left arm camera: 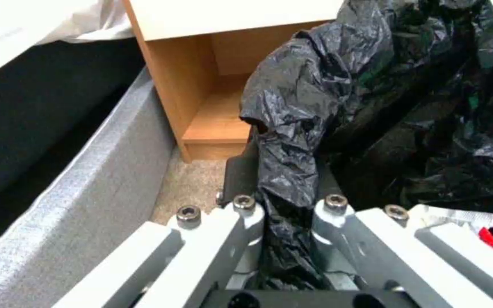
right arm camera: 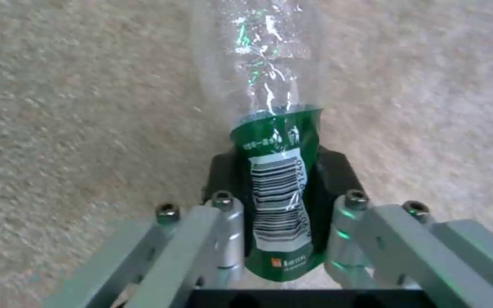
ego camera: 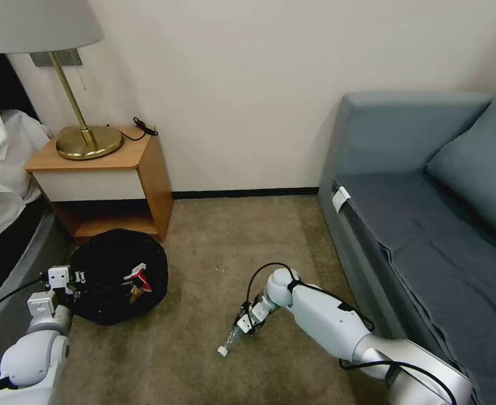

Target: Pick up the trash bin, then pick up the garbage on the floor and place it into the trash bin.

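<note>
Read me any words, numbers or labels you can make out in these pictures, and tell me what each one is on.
Green label of the bottle, held in the right gripper jaws: a barcode with digits beside it ending roughly "1240", too blurred to be sure.
Same label: small white characters above the barcode and an orange mark below, both too small to read.
White tag on the sofa: no readable text.

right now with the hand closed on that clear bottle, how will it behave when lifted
The bottle looks empty and see-through, so it is probably very light. Its thin walls look crinkled, so it will likely give under the right hand rather than stay stiff. The glossy green label sits between the fingers, so it might slip or swivel a little.
</note>
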`<state>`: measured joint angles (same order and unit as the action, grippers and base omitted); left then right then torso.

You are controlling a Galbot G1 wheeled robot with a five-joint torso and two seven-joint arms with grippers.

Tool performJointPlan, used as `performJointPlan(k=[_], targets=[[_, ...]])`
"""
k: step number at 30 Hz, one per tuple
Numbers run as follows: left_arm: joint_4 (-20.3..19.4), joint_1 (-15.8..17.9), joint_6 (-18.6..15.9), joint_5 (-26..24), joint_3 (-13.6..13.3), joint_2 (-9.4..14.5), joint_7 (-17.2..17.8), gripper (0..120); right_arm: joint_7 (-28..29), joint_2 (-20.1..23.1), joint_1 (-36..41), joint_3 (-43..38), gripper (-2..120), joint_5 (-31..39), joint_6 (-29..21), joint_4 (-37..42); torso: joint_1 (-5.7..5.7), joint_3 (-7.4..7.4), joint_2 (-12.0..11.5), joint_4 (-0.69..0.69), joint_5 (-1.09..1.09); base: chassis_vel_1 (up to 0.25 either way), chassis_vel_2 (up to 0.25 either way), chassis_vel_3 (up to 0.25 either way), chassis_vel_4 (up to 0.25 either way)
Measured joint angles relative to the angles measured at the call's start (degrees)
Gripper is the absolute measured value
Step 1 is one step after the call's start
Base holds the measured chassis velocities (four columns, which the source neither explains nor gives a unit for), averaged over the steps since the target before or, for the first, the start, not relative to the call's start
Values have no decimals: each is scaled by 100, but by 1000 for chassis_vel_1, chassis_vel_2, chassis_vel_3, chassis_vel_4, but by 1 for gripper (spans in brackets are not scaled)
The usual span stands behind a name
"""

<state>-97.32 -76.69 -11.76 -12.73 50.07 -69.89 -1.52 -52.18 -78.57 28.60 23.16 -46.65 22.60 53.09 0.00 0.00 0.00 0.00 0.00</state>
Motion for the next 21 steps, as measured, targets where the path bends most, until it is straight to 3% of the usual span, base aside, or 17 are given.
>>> performJointPlan(k=[13,15,17,19,21], targets=[[-67,14,18,-121,-6,32,8,5,-28,102,-100,-1013,14,557,-250,237,0,0,0,0,0,0,0,0,0],[-85,12,33,-167,-7,47,7,5,31,127,-165,-1235,14,1136,-513,236,0,0,0,0,0,0,0,0,0],[-93,15,47,-206,-13,57,2,5,226,177,-243,-1389,14,2165,-953,278,0,0,0,-1,0,0,0,0,0],[-93,18,48,-213,-17,62,-1,5,325,190,-273,-1414,14,2514,-1099,310,0,0,0,-1,0,0,0,0,0],[-94,55,48,-221,-39,78,-5,5,725,198,-366,-1434,14,3675,-1552,433,0,0,0,-1,0,0,0,0,0]])
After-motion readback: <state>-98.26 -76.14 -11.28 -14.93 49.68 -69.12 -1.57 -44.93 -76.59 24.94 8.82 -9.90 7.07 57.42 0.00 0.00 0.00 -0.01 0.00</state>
